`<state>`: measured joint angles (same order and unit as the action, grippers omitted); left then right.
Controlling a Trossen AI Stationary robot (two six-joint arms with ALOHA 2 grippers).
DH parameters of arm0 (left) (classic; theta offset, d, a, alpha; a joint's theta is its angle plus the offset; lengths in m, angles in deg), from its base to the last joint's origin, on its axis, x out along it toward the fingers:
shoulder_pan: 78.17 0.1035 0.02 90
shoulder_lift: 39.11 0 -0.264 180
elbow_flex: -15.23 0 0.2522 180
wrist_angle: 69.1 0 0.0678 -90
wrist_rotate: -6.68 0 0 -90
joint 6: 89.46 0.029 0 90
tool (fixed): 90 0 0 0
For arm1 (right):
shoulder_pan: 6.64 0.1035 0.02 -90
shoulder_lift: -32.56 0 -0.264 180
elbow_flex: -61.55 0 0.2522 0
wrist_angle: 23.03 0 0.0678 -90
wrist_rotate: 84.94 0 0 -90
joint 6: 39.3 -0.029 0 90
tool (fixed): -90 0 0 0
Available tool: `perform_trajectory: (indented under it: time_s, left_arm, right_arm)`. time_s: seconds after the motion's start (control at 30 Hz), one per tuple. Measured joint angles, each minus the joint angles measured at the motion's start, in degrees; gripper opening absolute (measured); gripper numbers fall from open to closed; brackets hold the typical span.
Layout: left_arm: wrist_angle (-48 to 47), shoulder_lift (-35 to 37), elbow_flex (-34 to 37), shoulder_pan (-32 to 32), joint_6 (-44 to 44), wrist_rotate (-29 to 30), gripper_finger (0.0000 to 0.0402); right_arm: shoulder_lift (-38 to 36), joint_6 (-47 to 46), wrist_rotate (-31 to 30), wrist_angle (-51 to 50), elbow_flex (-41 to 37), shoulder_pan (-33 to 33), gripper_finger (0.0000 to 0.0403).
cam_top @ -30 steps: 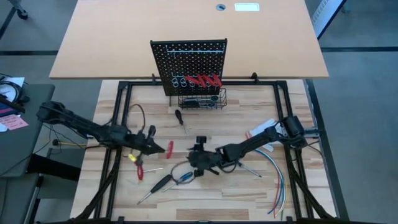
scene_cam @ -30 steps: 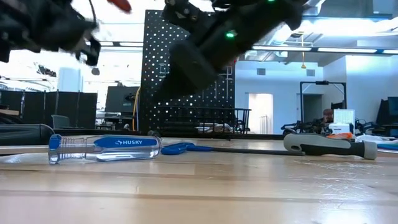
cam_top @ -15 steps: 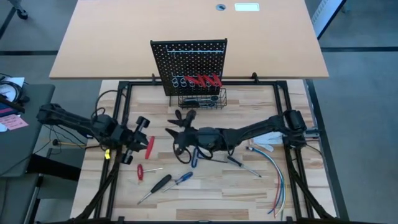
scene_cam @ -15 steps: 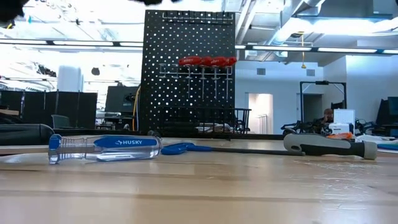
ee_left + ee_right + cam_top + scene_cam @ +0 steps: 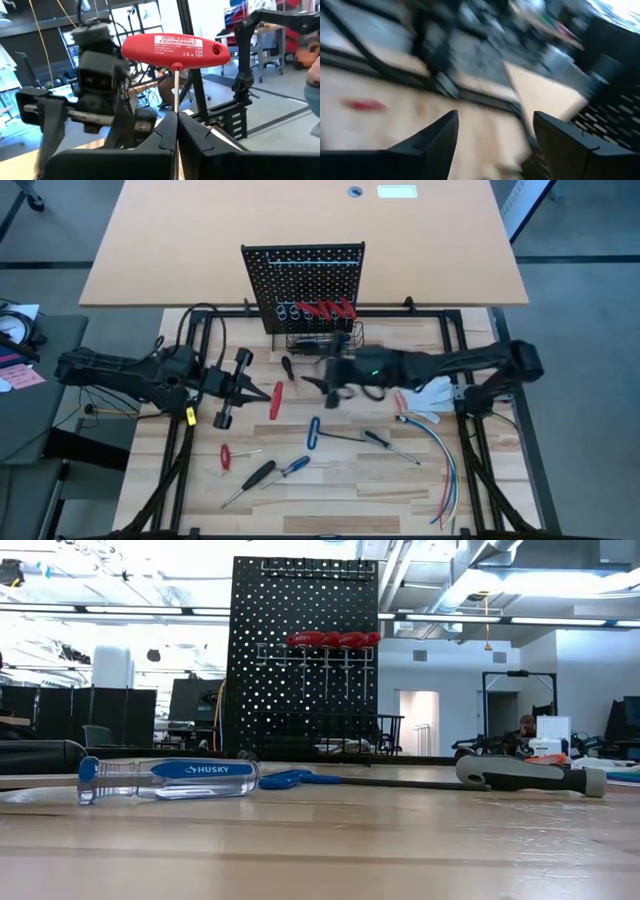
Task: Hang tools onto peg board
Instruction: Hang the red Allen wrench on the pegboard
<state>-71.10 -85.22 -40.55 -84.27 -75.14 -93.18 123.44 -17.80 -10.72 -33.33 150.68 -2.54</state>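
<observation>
The black peg board (image 5: 305, 275) stands upright at the table's far side, with a wire basket (image 5: 325, 338) at its base. Several red T-handle keys (image 5: 325, 308) hang in its ring holders and also show in the low view (image 5: 335, 639). My left gripper (image 5: 262, 393) is left of the table's centre, shut on a red T-handle hex key (image 5: 277, 400). My right gripper (image 5: 322, 383) is open and empty (image 5: 492, 135), just in front of the basket. Both grippers are out of the low view. My left gripper pinches the hex key's thin metal shaft (image 5: 176, 107) between its two fingers, a little below the red T-handle (image 5: 175, 49). The fingers point about level toward the table's right. The handle stands beyond the fingertips, crosswise to them, and the key is clear of the table.
On the table lie a blue-handled hex key (image 5: 313, 432), a black screwdriver (image 5: 290, 367), a small red T-handle key (image 5: 225, 455), a black screwdriver (image 5: 258, 475) and a blue one (image 5: 293, 467), another screwdriver (image 5: 390, 445), and coloured wires (image 5: 445, 465) at the right.
My right gripper has swung from the table's near middle toward the far edge and now is in front of the peg board's basket. My left gripper, still holding the red T-handle key, drew back left, then came right and a little toward the far edge.
</observation>
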Motion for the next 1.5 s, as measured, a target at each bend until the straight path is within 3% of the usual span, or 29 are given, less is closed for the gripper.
perform_trajectory:
  time_s: [0.13,0.3,0.63,0.93,1.07,1.23,1.4,1.5]
  left_arm:
    - [-2.26,-2.29,-0.11,1.31,-0.17,-1.66,0.0]
    - [-1.32,-7.57,-0.31,3.06,-3.7,-7.25,0.0]
    - [-2.3,-10.05,-0.78,6.02,-7.02,-8.4,0.0]
    - [-2.03,-10.03,-0.81,6.29,-7.24,-8.11,0.0]
    - [-2.07,-10.03,-0.83,6.33,-7.26,-8.06,0.0]
    - [-2.21,-9.58,-0.84,6.33,-7.03,-7.95,0.0]
    - [-2.57,-7.95,-0.85,6.39,-5.05,-6.76,0.0]
    - [-4.62,-6.18,-0.85,6.39,-3.41,-4.92,0.0014]
  right_arm:
    - [-2.1,-0.44,16.98,15.56,-8.32,-1.82,0.0266]
    - [0.63,0.73,23.51,27.1,-10.2,-1.86,0.0266]
    - [0.89,15.42,23.46,26.97,-10.17,1.82,0.0266]
    - [0.58,16.48,23.35,25.37,-10.17,3.13,0.0252]
    - [0.52,16.46,23.32,25.14,-9.75,3.27,0.0216]
    - [0.51,13.63,22.63,22.84,-7.95,3.23,0.0141]
    - [0.47,11.12,13.37,22.06,-7.39,3.5,0.0064]
    - [0.46,9.5,8.53,20.72,-7.28,3.27,0.0053]
